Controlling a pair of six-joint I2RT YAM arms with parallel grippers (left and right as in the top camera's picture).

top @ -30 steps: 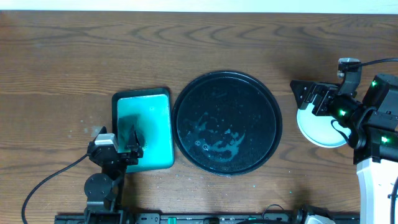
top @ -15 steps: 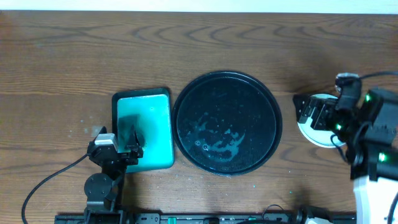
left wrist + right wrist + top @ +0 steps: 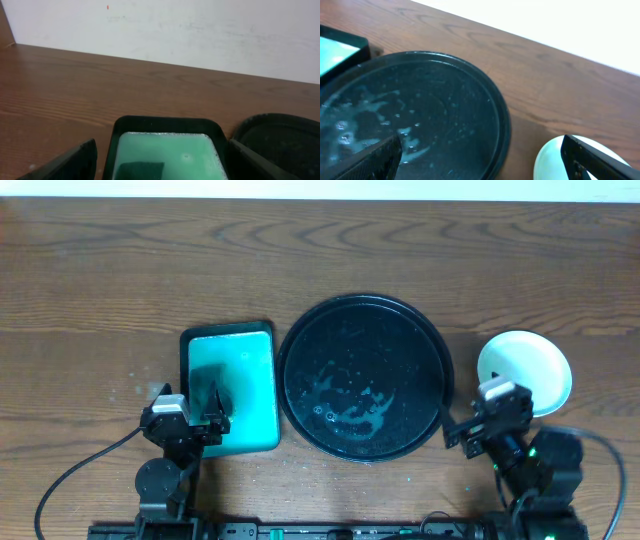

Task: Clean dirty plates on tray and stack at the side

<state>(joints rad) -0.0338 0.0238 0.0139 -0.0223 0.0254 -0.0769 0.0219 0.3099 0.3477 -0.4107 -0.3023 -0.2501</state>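
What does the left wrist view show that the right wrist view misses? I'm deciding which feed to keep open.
Only the left wrist view shows the whole far end of the teal tray, with a dark patch in its pale green liquid. Only the right wrist view shows the plates at the lower right and the wet smears across the black tray. Both show the wooden table, part of the black tray's rim, and the open fingers of their own tool at the frame's lower corners.

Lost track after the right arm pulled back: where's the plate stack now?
Overhead, the plates sit on the table's right side, just right of the black tray.
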